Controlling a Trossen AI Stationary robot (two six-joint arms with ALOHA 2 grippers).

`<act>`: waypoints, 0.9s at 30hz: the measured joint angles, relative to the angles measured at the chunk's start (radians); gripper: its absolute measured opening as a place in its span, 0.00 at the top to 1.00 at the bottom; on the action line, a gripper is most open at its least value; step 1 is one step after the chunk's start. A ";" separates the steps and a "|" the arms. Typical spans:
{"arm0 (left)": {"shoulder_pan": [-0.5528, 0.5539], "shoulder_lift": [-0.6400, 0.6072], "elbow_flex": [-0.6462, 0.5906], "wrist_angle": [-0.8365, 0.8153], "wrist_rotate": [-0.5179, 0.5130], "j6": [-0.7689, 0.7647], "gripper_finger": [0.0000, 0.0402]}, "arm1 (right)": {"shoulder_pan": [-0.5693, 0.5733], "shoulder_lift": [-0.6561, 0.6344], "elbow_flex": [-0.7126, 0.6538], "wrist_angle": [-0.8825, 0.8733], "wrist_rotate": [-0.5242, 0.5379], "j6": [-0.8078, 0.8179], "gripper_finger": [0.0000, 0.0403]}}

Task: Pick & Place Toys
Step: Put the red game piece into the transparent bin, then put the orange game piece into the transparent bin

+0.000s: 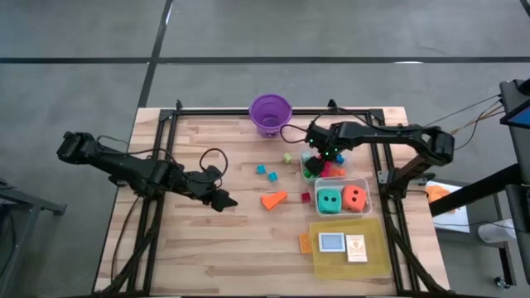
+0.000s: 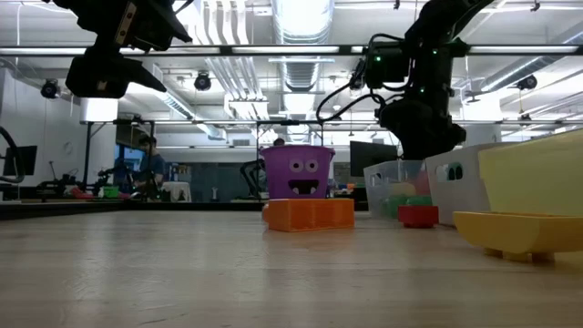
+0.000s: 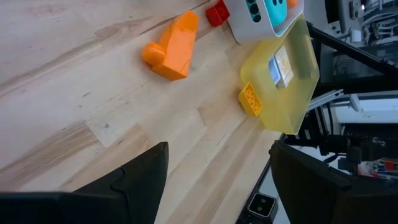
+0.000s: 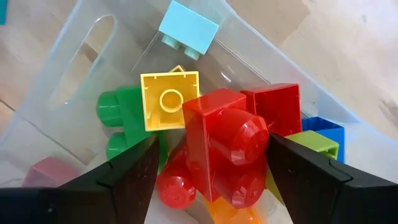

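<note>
Red, green, yellow and blue blocks [image 4: 224,146] lay heaped in a clear tub [image 4: 68,81], right under the right pincer [image 1: 319,156], whose fingers stood apart with a big red block between them; I could not tell if they touched it. A pale blue block [image 4: 188,28] lay just inside the tub's wall. Beside that pincer, a second clear tub [image 1: 342,184] held a teal dice [image 1: 330,199] and an orange dice [image 1: 355,197], both black-dotted.

The left pincer [image 1: 222,199] hovered open and empty over bare wood. Just ahead of it lay an orange wedge [image 1: 274,199], with a small red block [image 1: 305,197] past that. Farther off, a yellow tray [image 1: 331,261] carried small cards [image 1: 357,247]; their print was too small to read. A purple bucket [image 2: 297,172] with a face on it stood beyond the right pincer.
</note>
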 joint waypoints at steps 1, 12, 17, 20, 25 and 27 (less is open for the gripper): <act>0.000 0.000 0.000 0.002 0.000 -0.003 0.33 | 0.000 -0.005 0.004 -0.005 0.002 0.001 0.29; 0.055 0.062 0.022 0.010 0.054 0.056 0.33 | 0.028 -0.048 0.158 -0.135 0.055 -0.005 0.29; 0.103 0.212 0.119 0.006 0.074 0.257 0.33 | 0.066 -0.059 0.230 -0.164 0.056 0.000 0.29; 0.110 0.310 0.190 0.002 -0.007 0.485 0.33 | 0.095 -0.076 0.253 -0.193 0.068 0.007 0.29; 0.110 0.439 0.249 -0.003 -0.090 0.706 0.33 | 0.168 -0.153 0.241 -0.189 0.050 0.016 0.29; 0.111 0.456 0.253 -0.023 -0.085 0.710 0.33 | 0.211 -0.190 0.214 -0.159 0.046 -0.015 0.29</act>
